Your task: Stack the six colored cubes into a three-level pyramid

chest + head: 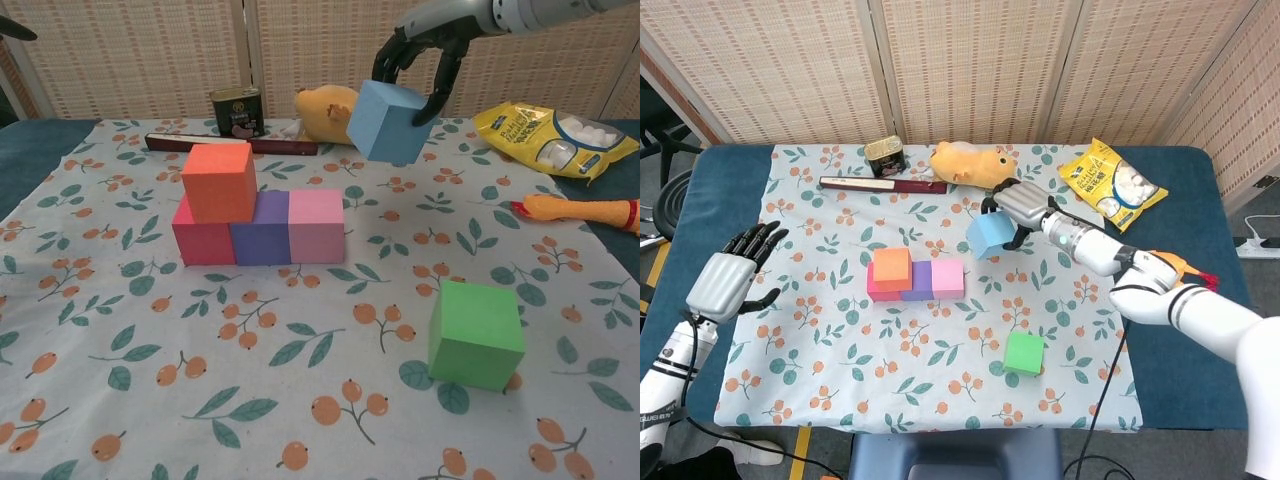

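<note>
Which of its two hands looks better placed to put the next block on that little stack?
The right hand, probably. It already holds the light blue foam cube in the air near the stack, beside the orange cube. The left hand is open and empty over the table's left side.

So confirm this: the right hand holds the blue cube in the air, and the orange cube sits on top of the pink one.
One detail is wrong. The right hand does hold the blue cube in the air, but the orange cube sits over the red cube and purple cube, not the pink cube. The chest view shows this.
</note>
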{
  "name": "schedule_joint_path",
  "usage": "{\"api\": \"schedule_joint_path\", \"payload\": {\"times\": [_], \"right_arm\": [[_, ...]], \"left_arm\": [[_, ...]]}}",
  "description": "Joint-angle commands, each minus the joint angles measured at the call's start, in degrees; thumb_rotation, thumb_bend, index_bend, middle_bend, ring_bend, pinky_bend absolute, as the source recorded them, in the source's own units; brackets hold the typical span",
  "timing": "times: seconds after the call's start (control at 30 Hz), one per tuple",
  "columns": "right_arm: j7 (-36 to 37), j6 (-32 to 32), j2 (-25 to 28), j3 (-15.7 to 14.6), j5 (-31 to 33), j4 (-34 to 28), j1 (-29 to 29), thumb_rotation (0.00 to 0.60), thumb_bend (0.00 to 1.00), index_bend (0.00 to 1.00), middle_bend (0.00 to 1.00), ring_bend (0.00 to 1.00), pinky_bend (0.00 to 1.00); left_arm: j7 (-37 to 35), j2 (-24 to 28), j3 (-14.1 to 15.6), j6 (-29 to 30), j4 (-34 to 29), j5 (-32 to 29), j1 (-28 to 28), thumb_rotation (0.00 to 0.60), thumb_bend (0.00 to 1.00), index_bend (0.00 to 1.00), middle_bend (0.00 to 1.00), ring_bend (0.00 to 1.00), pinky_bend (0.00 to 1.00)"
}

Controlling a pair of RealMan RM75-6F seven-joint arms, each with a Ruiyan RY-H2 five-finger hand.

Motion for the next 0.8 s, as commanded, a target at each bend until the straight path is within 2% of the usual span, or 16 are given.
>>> {"api": "schedule_joint_path", "payload": {"times": [0.03, 0.2, 0.4, 0.8], "right_arm": [[-7.1, -3.5, 5.3, 1.5, 5.3, -8.1, 0.0, 0.6, 0.15, 0.41, 0.41, 0.13, 0.09], [-14.0, -3.9, 5.4, 2.1, 11.1, -11.7, 0.8, 0.6, 0.15, 0.37, 0.41, 0.13, 0.09], [-22.5, -1.5, 2.0, 1.9, 20.7, -13.6, 2.3, 0.6, 0.15, 0.35, 0.41, 0.13, 0.09], [-41.4, 8.4, -5.8, -2.5, 43.9, -15.5, 9.2, 0.6, 0.15, 0.33, 0.41, 0.13, 0.08]], "left_arm": [[0.2, -0.6, 0.1, 0.1, 0.3, 0.2, 0.1, 0.6, 0.3, 0.0, 0.0, 0.0, 0.15], [0.5, -1.6, 0.0, 1.0, 0.6, 0.5, 0.4, 0.6, 0.3, 0.0, 0.0, 0.0, 0.15], [1.7, -2.8, -0.1, 1.7, 1.7, 0.6, 0.6, 0.6, 0.3, 0.0, 0.0, 0.0, 0.15], [-0.3, -3.8, 0.4, 1.9, 3.0, 2.0, 0.9, 0.6, 0.3, 0.0, 0.0, 0.0, 0.15]]}}
